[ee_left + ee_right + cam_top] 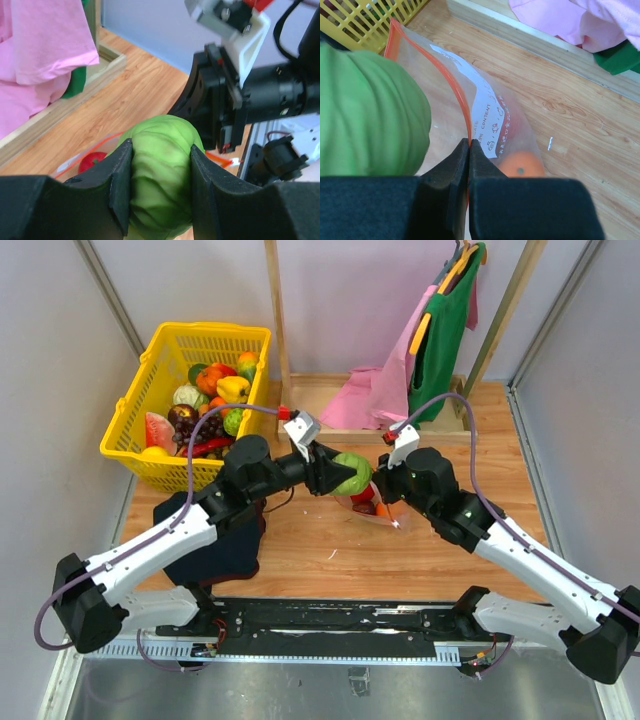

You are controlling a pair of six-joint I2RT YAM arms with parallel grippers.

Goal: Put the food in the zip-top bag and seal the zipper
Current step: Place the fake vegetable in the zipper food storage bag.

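My left gripper [161,148] is shut on a pale green cabbage [160,170], and holds it just above the mouth of the zip-top bag [506,112]. From above, the cabbage [352,473] hangs at mid-table, between both grippers. My right gripper [469,143] is shut on the bag's red-orange zipper [454,84] and holds that edge up. An orange [520,163] and a red fruit [93,161] lie inside the clear bag [378,512]. More food fills the yellow basket [205,330] at the back left. The slider tab [234,162] shows as a small white piece.
A pink cloth [375,390] and a green garment [445,330] hang from a wooden frame at the back. A dark cloth [215,540] lies on the table under the left arm. The basket stands against the left wall.
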